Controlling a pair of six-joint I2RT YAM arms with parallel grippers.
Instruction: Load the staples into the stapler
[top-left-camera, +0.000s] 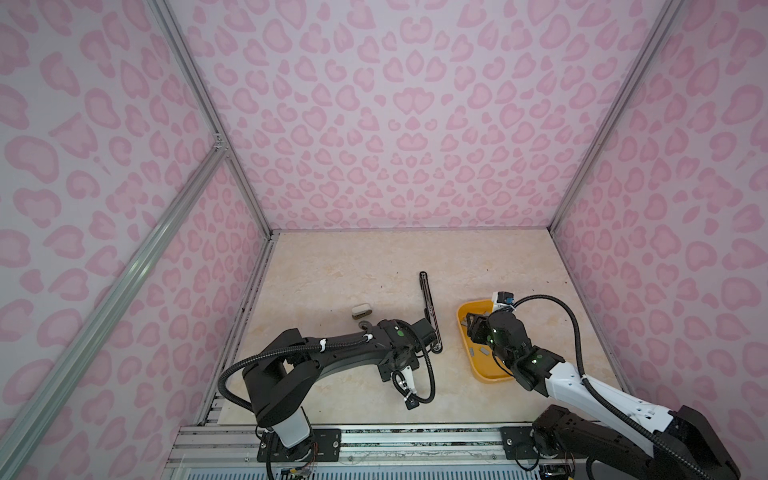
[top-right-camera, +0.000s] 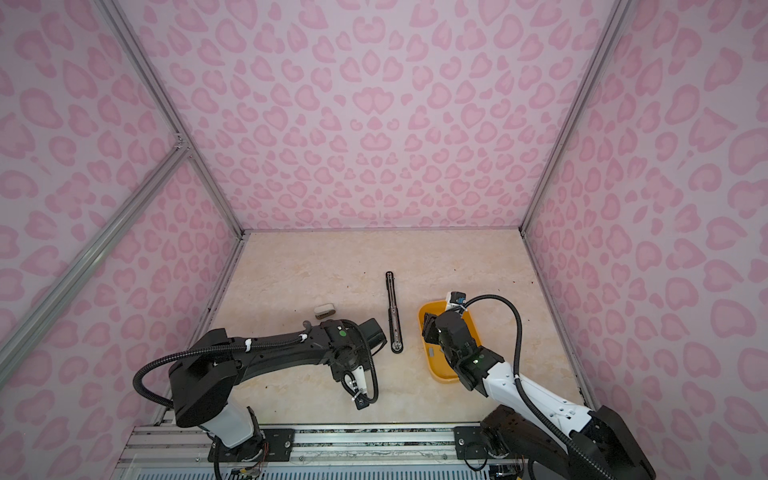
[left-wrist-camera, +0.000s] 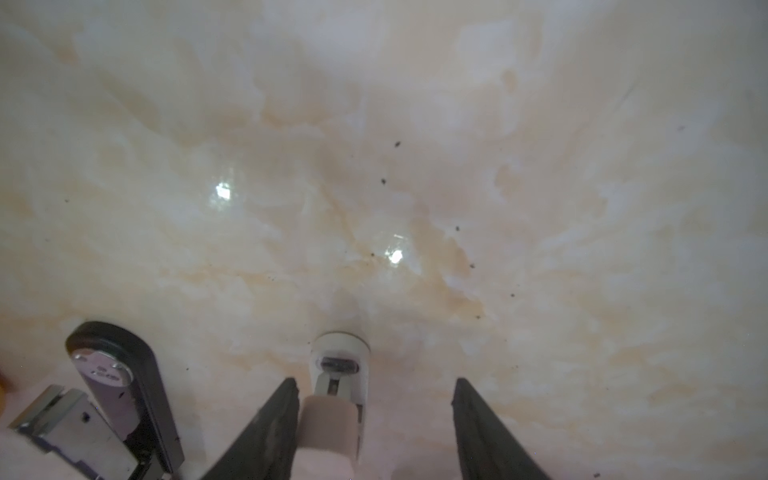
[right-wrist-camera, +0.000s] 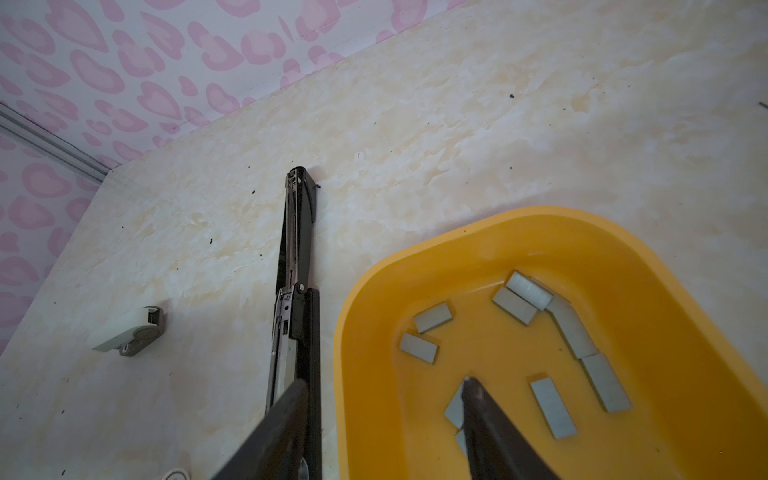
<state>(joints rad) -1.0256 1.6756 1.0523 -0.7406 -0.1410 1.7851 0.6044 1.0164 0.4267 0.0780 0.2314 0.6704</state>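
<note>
You're at the pick-up step, by the look of it. The staples (right-wrist-camera: 552, 407) lie loose and flat in the yellow tray (right-wrist-camera: 540, 216). In both top views the tray sits at 3 o'clock from the long black stapler (top-left-camera: 428, 307), which is laid open flat on the table (top-right-camera: 316, 257).

Your right gripper (right-wrist-camera: 384, 382) is released and holds nothing. Its jaws stand wide, one fingertip over a strip inside the tray and the other outside the rim, above the black stapler.

Your left gripper (left-wrist-camera: 374, 380), at about 9 o'clock from that stapler's near end, is also released. A small white stapler (left-wrist-camera: 340, 365) stands between its jaws, close against one finger and apart from the other. I cannot tell which stapler is to be filled.

Next, I'd judge, keep the right gripper still and close the left fingers on the small white stapler.
</note>
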